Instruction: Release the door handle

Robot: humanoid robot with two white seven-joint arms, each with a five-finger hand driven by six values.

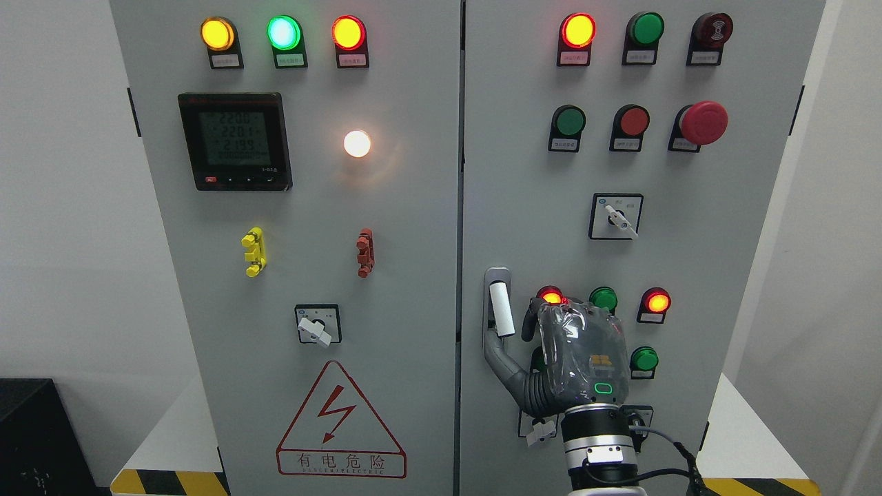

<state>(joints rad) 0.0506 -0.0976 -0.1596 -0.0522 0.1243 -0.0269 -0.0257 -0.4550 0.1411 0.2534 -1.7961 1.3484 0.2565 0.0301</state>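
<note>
The door handle (499, 307) is a grey plate with a white upright lever on the left edge of the cabinet's right door (524, 172). My right hand (582, 362), wrapped in clear plastic, comes up from the bottom edge and sits just right of the handle. Its fingers (529, 320) are loosely bent beside the lever with a small gap, not around it. The grey thumb (501, 365) stretches up-left to the lever's lower end and seems to touch it. The left arm is out of view.
Lit red lamps (550, 296) and green buttons (603, 298) sit right behind and beside my hand. A rotary switch (617, 216) is above, and a red mushroom stop button (703, 122) is higher up. The left door (289, 275) carries a meter, lamps and a warning triangle.
</note>
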